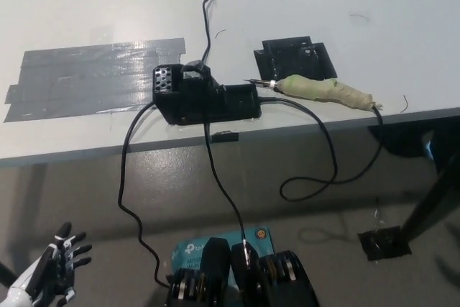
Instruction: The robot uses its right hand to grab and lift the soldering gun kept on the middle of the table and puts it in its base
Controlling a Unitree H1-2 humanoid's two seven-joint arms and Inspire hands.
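Tape (93,77) in grey strips covers the table (374,5) at ten o'clock. Low at seven o'clock the white left hand (50,271) rests off the table, fingers spread and holding nothing. Near centre sits the black base (205,98), cables trailing over the table's near edge. Just beside it, at two o'clock, the soldering gun (323,90) lies flat, its tip pointing toward the base, its handle wrapped in pale tape. The right hand is out of view, so the grab looks not yet begun; next it likely must reach in from four o'clock and close around the wrapped handle.
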